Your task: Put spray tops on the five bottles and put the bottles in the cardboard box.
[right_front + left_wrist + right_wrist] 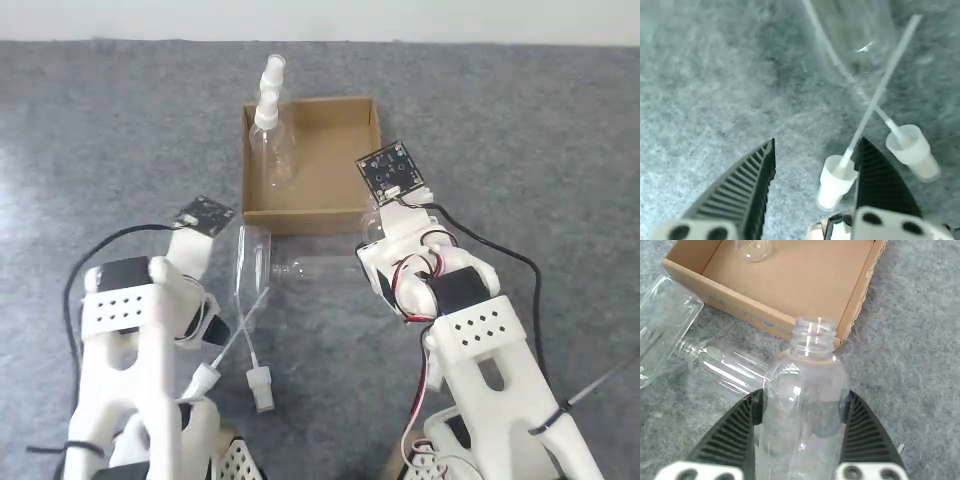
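R gripper [805,396] clamps clear, capless bottle [809,357]; L gripper [816,142] part open by spray top [834,182].

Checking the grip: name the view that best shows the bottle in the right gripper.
Right wrist view: the bottle sits clamped in the right gripper, open neck plain. The high view shows a sliver beside the arm; the left wrist view faces two loose spray tops.
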Controlling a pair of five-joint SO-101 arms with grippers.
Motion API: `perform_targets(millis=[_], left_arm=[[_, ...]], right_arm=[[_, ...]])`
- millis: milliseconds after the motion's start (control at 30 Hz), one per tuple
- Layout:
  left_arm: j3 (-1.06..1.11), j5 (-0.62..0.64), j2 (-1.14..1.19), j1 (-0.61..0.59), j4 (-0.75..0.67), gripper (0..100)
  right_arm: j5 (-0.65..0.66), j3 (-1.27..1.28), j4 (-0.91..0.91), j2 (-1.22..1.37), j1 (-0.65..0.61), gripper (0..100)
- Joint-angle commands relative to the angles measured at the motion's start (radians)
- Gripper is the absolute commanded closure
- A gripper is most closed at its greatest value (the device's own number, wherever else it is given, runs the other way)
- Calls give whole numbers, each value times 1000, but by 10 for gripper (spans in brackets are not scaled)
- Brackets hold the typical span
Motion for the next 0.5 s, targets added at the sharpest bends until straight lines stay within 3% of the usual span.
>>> perform_targets(millis=[0, 200, 467], left_arm=[[-30, 8, 8, 55, 11, 757], [120, 14, 8, 95, -152, 769], [171, 9, 0, 28, -227, 991]], right_arm=[[-6, -14, -21, -38, 4, 925], [-6, -14, -21, -38, 4, 925], [-6, -14, -21, -38, 4, 925]])
